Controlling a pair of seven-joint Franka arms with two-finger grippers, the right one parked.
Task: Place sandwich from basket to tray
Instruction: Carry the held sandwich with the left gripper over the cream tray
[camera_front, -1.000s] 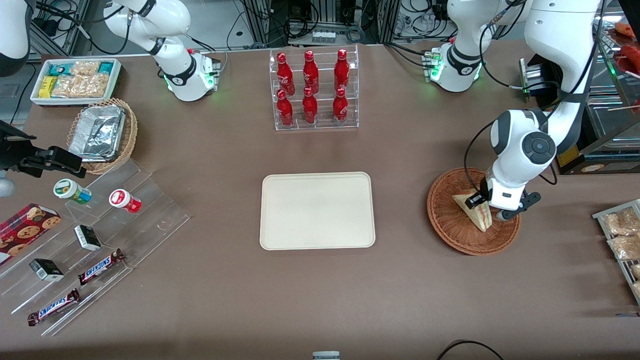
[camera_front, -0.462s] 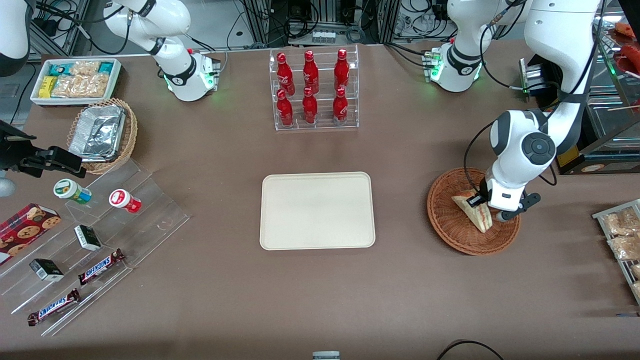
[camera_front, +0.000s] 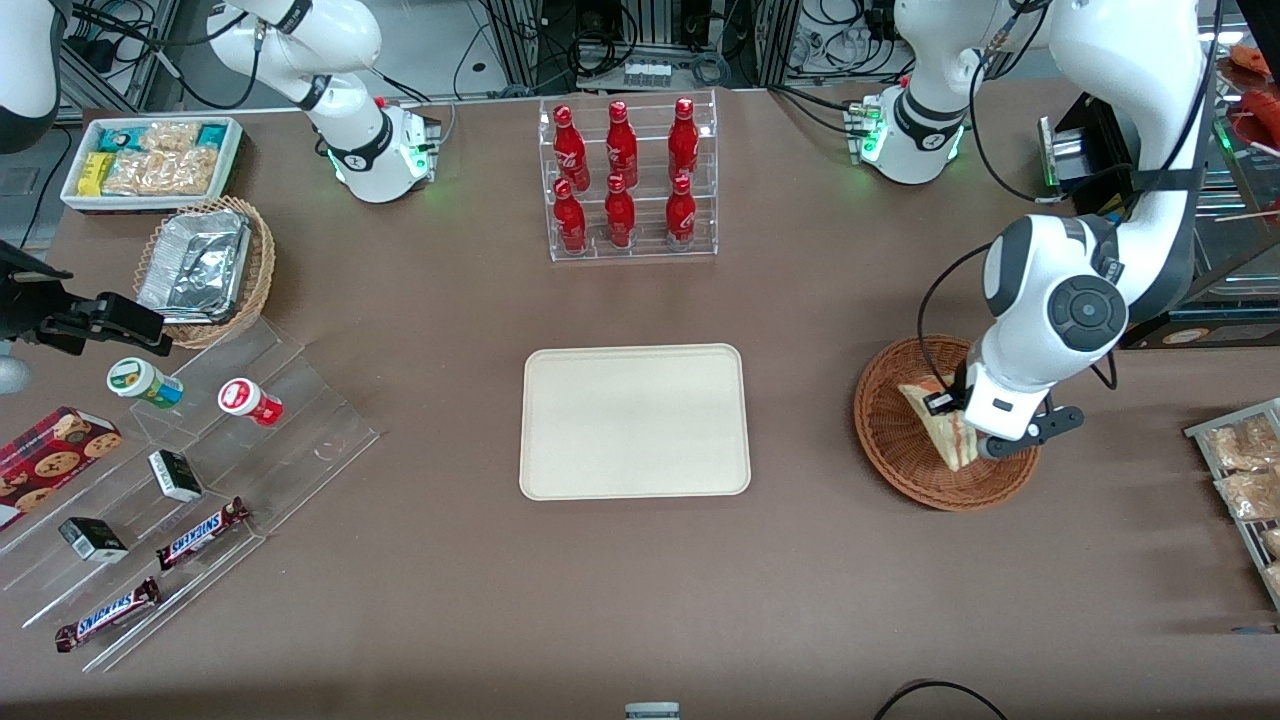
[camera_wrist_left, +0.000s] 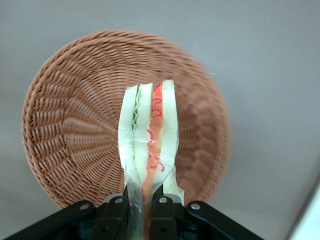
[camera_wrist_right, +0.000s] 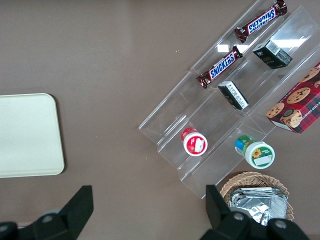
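The sandwich (camera_front: 932, 418) (camera_wrist_left: 150, 131), a pale wedge with red, green and cream layers along its edge, hangs just above the round reddish-brown basket (camera_front: 890, 452) (camera_wrist_left: 70, 125). My left gripper (camera_front: 958, 428) (camera_wrist_left: 140, 201) is shut on the wedge's end, one black finger pressed against each bread face. The cream tray (camera_front: 633, 420) (camera_wrist_right: 27, 135) lies flat at the table's middle, toward the parked arm's end from the basket, with nothing on it.
A clear rack of red bottles (camera_front: 625, 180) stands farther from the front camera than the tray. A stepped acrylic shelf with snacks (camera_front: 190, 470), a foil-filled wicker basket (camera_front: 205, 265) and a white snack bin (camera_front: 150, 160) sit toward the parked arm's end. Bagged snacks (camera_front: 1245, 470) lie beside the basket.
The gripper has risen a little with the sandwich held in it. The wedge's tip has come up off the basket's weave and shifted slightly toward the tray.
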